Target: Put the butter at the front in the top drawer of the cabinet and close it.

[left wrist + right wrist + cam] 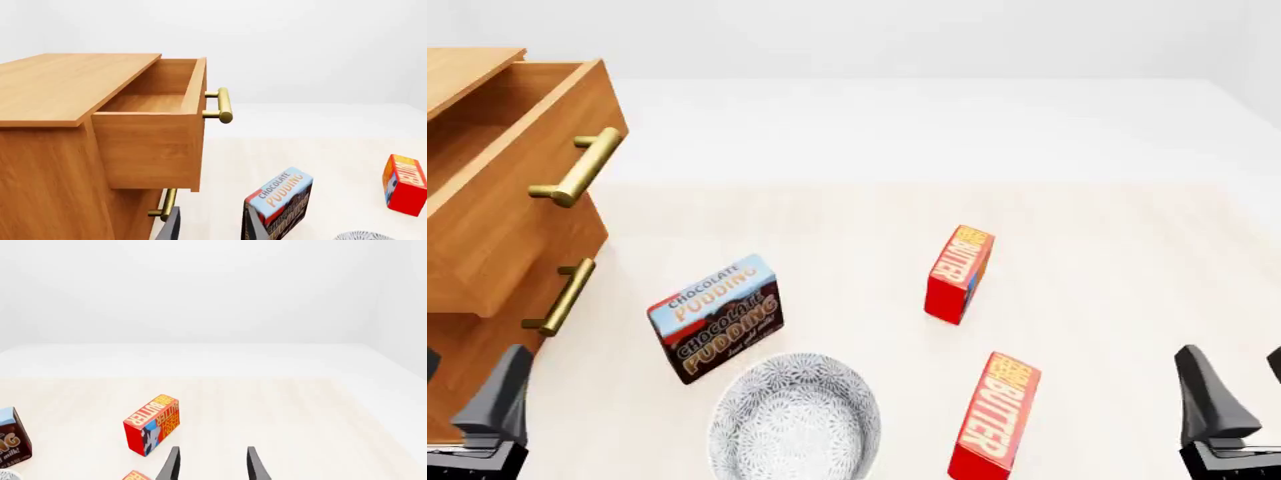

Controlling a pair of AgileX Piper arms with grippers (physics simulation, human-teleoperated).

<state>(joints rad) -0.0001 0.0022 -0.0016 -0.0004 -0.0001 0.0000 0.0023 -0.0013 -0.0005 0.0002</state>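
Observation:
The butter (994,415) lies lengthwise at the front of the table, right of centre; only its top corner (135,475) peeks into the right wrist view. The cabinet (457,66) stands at the left, and its top drawer (510,190) is pulled out and looks empty inside (143,102). My left gripper (461,392) is open at the front left, below the cabinet, with nothing between its fingers (170,226). My right gripper (1241,388) is open at the front right, to the right of the butter and apart from it; its fingers (172,465) hold nothing.
A second butter carton (958,272) stands farther back near the table's middle. The chocolate pudding box (715,316) leans left of centre, and a grey patterned bowl (794,420) sits in front of it. The lower drawer's brass handle (561,297) juts out below the top drawer.

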